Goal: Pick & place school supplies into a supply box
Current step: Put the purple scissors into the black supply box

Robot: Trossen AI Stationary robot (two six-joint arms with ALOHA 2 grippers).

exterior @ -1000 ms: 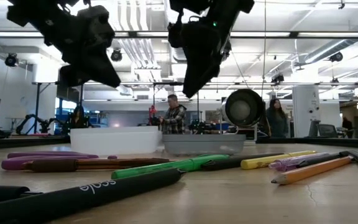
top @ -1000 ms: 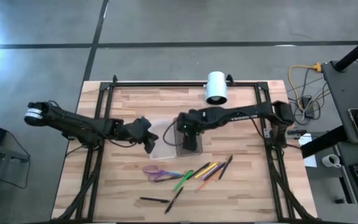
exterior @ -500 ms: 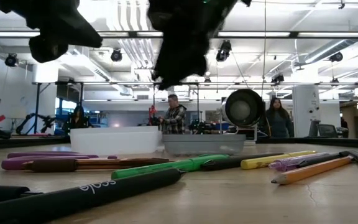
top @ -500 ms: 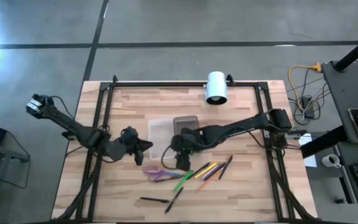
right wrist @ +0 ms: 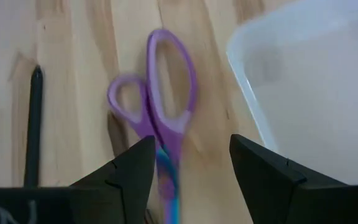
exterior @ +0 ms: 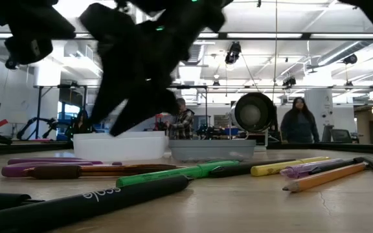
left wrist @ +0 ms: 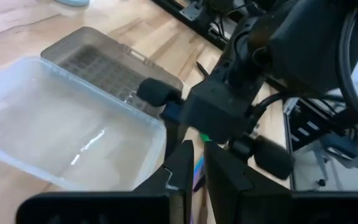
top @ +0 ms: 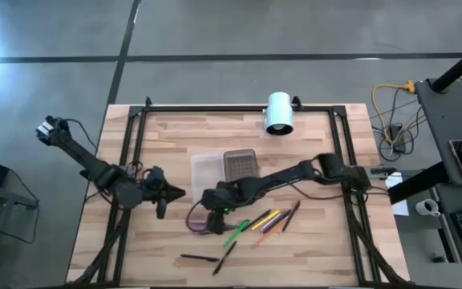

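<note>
The purple-handled scissors lie flat on the wood near the table's middle. My right gripper hovers just above them, open; in the right wrist view a finger stands on either side of the scissors, apart from them. The supply box lies open: a clear tray with its grey dotted lid beside it. Coloured pens and pencils lie in a loose fan right of the scissors. Two black pens lie nearer the front edge. My left gripper is shut, left of the scissors, holding nothing.
A white cylinder lies at the far edge of the table. A black frame runs along the table's sides. The right arm stretches across the middle, over the tray's near corner. People stand in the room beyond.
My right gripper has left the spot above the grey lid. It swung toward the near edge and the left, and dropped lower, ending over the scissors. My left gripper drew back from the tray toward the left and near edge. The box and supplies stayed put.
</note>
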